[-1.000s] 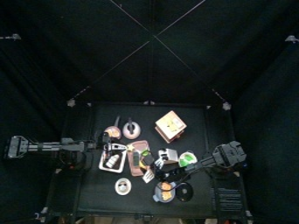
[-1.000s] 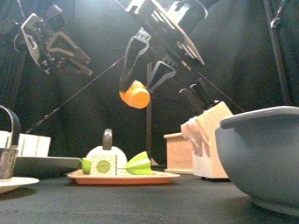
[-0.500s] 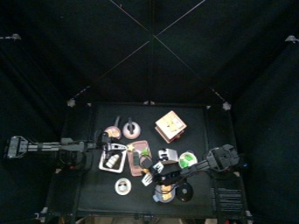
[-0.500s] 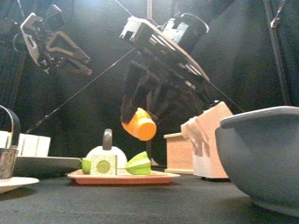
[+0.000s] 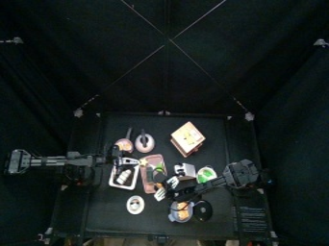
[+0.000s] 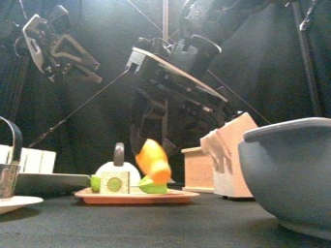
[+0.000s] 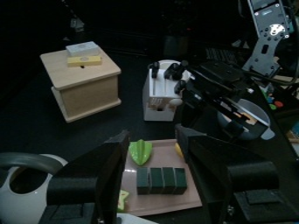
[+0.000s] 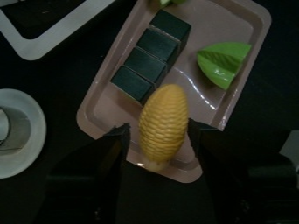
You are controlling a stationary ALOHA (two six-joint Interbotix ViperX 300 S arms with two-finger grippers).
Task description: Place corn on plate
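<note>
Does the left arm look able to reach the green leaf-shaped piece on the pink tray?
Probably yes: the green leaf-shaped piece lies uncovered on the pink tray, ahead of the open left gripper, though the right gripper above the tray may crowd it.

You're in a lab test pen: black curtains (image 5: 77,58) all round, small black desk (image 5: 103,130) of toy food and dishes, lab gear (image 7: 267,35) behind.

One corn (image 8: 163,125), one pink plate (image 8: 239,22), one green leaf piece (image 8: 225,63), four dark blocks (image 8: 149,54) in a row. One wooden box (image 7: 80,83), one grey bowl (image 6: 291,174), two claws.
</note>
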